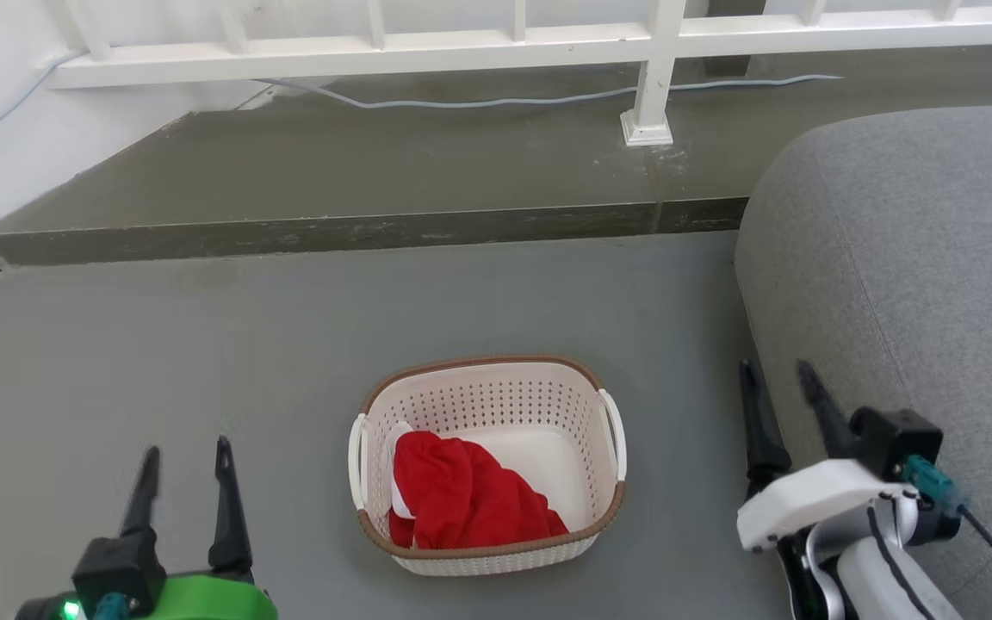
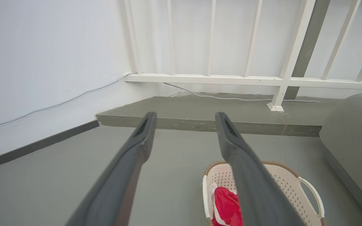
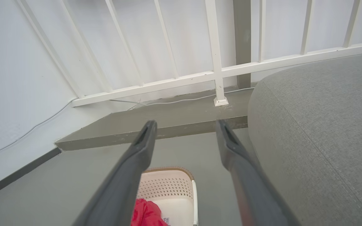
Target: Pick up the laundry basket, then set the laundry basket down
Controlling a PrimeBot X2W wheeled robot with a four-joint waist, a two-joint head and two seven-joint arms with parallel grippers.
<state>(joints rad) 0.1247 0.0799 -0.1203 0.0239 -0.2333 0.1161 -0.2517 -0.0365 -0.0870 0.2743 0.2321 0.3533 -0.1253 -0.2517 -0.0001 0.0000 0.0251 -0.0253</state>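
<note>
Head view: I see the laundry basket (image 1: 496, 398) on the floor (image 1: 117, 344) between my grippers, red cloth (image 1: 461, 495) inside. Left gripper (image 1: 186, 449) and right gripper (image 1: 776, 368) are both spread wide, holding nothing, apart from the basket. Grey sofa (image 1: 909, 258) just beside the right gripper; raised step (image 1: 358, 232) ahead, open floor on the left.

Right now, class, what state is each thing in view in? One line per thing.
laundry basket: upright on the floor, not gripped.
red cloth: crumpled, lying inside the laundry basket.
left gripper: open, empty, apart from the laundry basket.
right gripper: open, empty, apart from the laundry basket.
cable: lying slack along the raised ledge.
</note>
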